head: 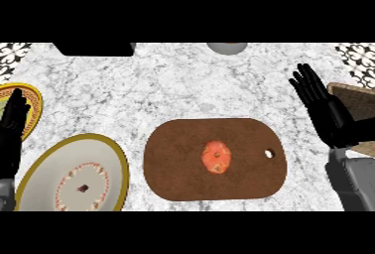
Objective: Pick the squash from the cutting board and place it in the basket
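An orange squash (217,157) lies near the middle of the brown cutting board (176,168), which has a small hole at its right end. A woven basket (359,99) shows only partly at the right edge, behind my right hand (330,116). That hand is open, fingers straight and pointing up, to the right of the board and apart from the squash. My left hand (10,131) stays open at the left edge, fingers up, far from the board.
A large gold-rimmed plate (51,168) lies left of the board. Another patterned plate (31,99) peeks in at the left edge behind the left hand. A dark object (95,48) and a grey round thing (227,47) sit at the counter's far edge.
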